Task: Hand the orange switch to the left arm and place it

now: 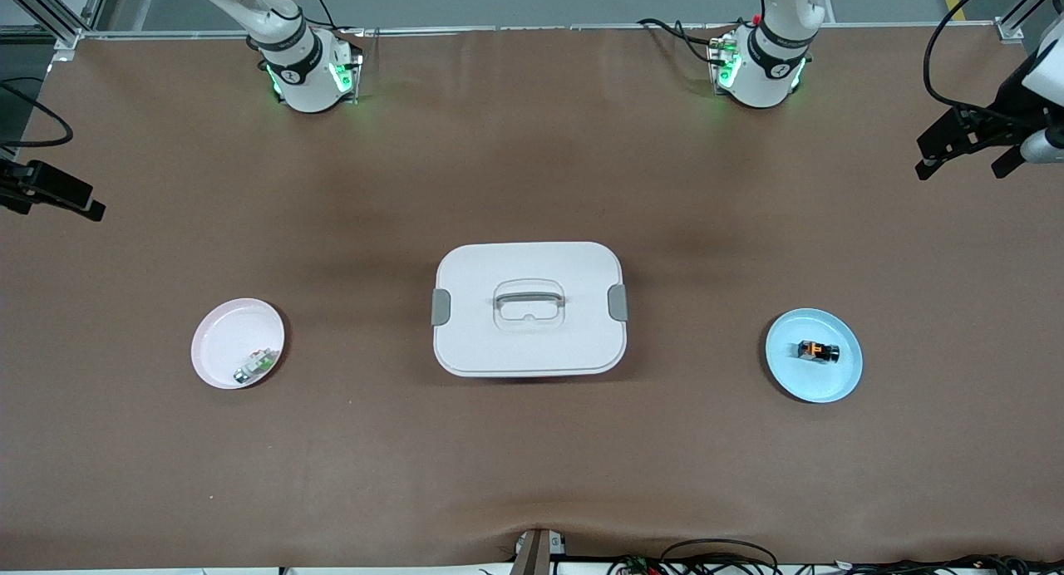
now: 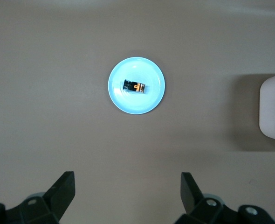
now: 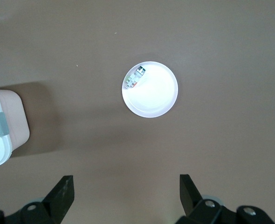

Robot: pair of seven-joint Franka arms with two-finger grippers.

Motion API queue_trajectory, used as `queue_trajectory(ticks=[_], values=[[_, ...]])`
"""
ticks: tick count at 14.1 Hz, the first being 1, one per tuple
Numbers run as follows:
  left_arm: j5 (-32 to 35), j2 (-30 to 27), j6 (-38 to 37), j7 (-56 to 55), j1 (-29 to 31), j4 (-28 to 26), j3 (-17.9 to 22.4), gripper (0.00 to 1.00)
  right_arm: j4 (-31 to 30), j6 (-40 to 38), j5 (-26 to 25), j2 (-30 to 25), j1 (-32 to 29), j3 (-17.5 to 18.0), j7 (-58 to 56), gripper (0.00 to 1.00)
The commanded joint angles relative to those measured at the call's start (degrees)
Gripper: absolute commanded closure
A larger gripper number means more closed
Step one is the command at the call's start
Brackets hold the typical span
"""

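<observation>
Smooth white plastic box [image 1: 529,342], matt brown table [image 1: 532,459], perhaps paper

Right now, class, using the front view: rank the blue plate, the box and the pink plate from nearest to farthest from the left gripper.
1. Blue plate, at the left arm's end, closest to the left gripper.
2. Box, mid-table.
3. Pink plate, at the right arm's end.

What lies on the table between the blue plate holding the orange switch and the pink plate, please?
The closed white box sits between the blue plate holding the orange switch and the pink plate; the front view shows this plainly.
</observation>
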Motion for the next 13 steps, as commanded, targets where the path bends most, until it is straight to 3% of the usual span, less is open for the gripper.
queue_trajectory(ticks=[1,6,13], values=[[-0.18,0.21,1.48,1.18,-0.76,0.7,0.79,0.0,-1.16,0.02,0.68,-1.18,-0.87,0.1,0.05,0.0],[-0.18,4.26,0.79,1.36,-0.41,7.03,0.71,0.0,-1.07,-0.42,0.68,-1.18,-0.61,0.28,0.85,0.0],[-0.71,5.41,-1.5,1.27,-0.5,7.65,0.62,0.0,-0.72,-2.18,0.59,-1.18,-0.52,0.45,0.85,0.0]])
